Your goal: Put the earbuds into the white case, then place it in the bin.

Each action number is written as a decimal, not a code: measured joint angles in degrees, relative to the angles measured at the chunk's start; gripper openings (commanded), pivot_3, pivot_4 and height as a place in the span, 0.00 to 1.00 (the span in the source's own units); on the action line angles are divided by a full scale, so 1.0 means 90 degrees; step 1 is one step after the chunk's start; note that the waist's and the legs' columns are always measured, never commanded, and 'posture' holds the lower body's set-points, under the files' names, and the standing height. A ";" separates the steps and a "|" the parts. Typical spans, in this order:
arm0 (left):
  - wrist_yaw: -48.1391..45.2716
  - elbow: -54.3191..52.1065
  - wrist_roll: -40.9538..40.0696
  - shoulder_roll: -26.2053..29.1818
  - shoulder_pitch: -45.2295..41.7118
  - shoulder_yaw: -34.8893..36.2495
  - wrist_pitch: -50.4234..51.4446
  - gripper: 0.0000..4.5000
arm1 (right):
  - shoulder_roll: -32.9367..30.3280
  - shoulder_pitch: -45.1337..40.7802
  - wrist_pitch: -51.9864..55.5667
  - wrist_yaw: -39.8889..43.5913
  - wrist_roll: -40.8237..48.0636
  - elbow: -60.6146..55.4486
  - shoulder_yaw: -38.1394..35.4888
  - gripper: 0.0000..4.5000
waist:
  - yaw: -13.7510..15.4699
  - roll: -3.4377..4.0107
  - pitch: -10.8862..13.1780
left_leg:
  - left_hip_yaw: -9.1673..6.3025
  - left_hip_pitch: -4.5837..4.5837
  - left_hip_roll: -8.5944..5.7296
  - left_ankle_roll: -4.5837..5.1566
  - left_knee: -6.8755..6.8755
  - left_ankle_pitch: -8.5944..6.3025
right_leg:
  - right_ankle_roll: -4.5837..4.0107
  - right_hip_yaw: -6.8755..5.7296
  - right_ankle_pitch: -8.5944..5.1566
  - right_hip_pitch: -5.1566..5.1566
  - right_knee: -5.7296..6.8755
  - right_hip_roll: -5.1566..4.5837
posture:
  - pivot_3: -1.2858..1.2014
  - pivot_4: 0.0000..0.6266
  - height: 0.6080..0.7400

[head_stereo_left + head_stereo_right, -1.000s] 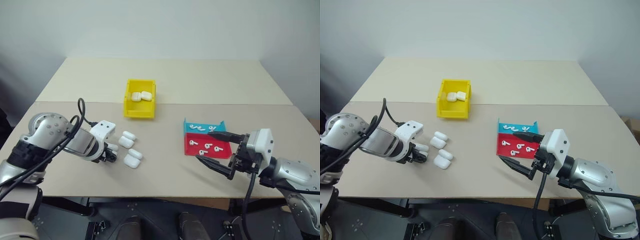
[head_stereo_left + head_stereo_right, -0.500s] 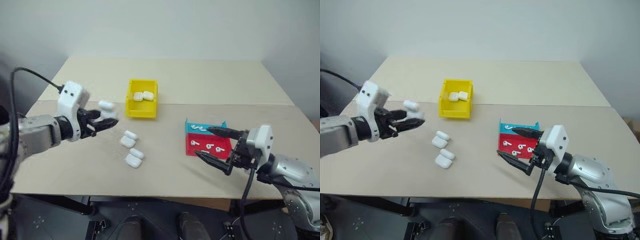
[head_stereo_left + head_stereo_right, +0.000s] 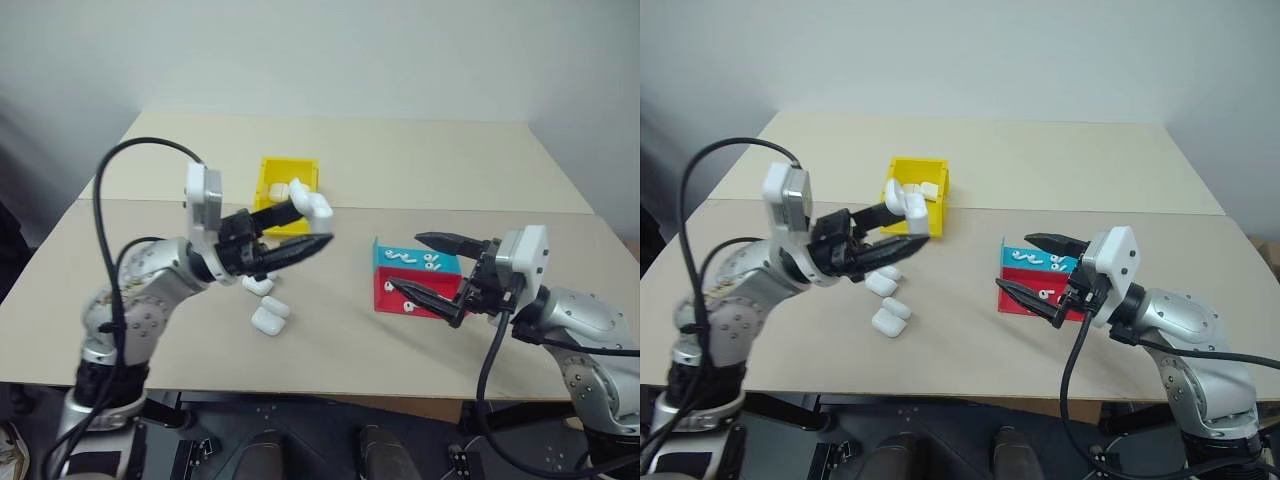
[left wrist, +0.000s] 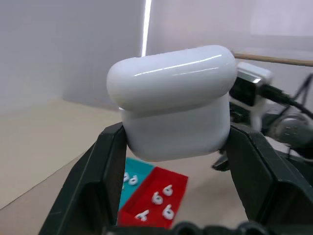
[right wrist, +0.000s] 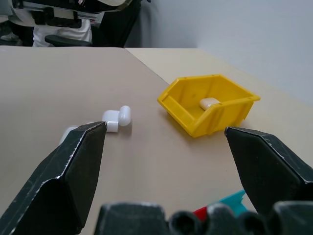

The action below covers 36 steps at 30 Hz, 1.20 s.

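Soft, even light falls from above; the counter (image 3: 400,160) is evenly bright, with only faint, diffuse shadows under the things on it. The far wall dims toward the left corner. In the left wrist view the white case (image 4: 173,100) is sharp and carries thin streaks of glare along its lid, and the background behind it is about as sharp. The head views look slightly hazy and low in contrast.

White case (image 4: 173,100) open, aloft; earbuds (image 3: 412,287) in trays; yellow bin (image 5: 208,110) upright.
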 measured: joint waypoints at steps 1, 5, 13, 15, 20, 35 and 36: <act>-0.0219 0.0047 0.0041 -0.0106 -0.0027 -0.0077 -0.0144 0.62 | -0.0037 0.0000 0.0001 0.0005 0.0001 0.0001 -0.0001 1.00 | -0.0012 0.0000 0.0000 | -0.0001 0.0000 0.0000 0.0000 0.0000 0.0000 | 0.0001 0.0000 0.0000 0.0000 0.0000 0.0000 | 0.52 0.24 1.00; -0.0971 0.0183 0.0109 -0.0159 -0.0075 -0.0093 -0.0450 0.62 | -0.0111 0.0000 0.0008 0.0002 0.0037 0.0001 -0.0052 1.00 | -0.0089 0.0000 0.0000 | -0.0007 0.0000 0.0001 0.0001 0.0000 0.0000 | 0.0001 0.0001 0.0000 0.0001 0.0002 0.0002 | 0.52 0.24 1.00; -0.1565 0.0373 0.0489 -0.0153 0.0001 -0.0089 -0.0839 0.62 | -0.0479 -0.0254 0.0296 0.0011 -0.0047 0.0070 0.0082 1.00 | -0.0102 0.0000 0.0000 | -0.0012 0.0000 0.0001 0.0002 0.0004 -0.0001 | 0.0006 0.0001 0.0003 0.0001 0.0002 0.0001 | 0.52 0.24 1.00; -0.1552 0.0370 0.0511 -0.0219 0.0006 -0.0100 -0.0843 0.62 | -0.0810 -0.0381 0.0489 0.0036 -0.0229 0.0075 0.0240 1.00 | -0.0098 0.0000 0.0000 | -0.0013 -0.0002 0.0002 0.0003 0.0005 -0.0001 | 0.0006 -0.0001 0.0003 0.0000 0.0001 0.0001 | 0.52 0.24 1.00; -0.1444 0.0344 0.0612 -0.0327 0.0033 -0.0098 -0.0845 0.62 | -0.1749 -0.0822 0.1244 0.0397 -0.0466 0.0101 0.0841 0.96 | -0.0104 0.0000 0.0000 | -0.0014 -0.0005 0.0002 0.0005 0.0005 -0.0002 | 0.0006 0.0000 0.0003 -0.0003 -0.0001 0.0001 | 0.52 0.24 1.00; -0.1472 -0.0047 0.0543 -0.0327 0.0463 -0.0031 -0.0845 0.62 | -0.2375 -0.3558 0.1568 0.2455 -0.2610 0.1811 0.3957 0.66 | -0.0103 0.0001 0.0000 | -0.0012 -0.0011 0.0006 0.0008 0.0006 -0.0004 | 0.0005 0.0000 0.0003 -0.0015 -0.0002 0.0002 | 0.52 0.24 1.00; -0.1505 -0.0047 0.0523 -0.0312 0.0498 -0.0029 -0.0838 0.62 | -0.2323 -0.3650 0.1464 0.2578 -0.2781 0.1969 0.4113 0.66 | -0.0102 0.0001 0.0000 | -0.0011 -0.0011 0.0007 0.0009 0.0006 -0.0004 | 0.0005 -0.0001 0.0003 -0.0015 -0.0002 0.0002 | 0.52 0.24 1.00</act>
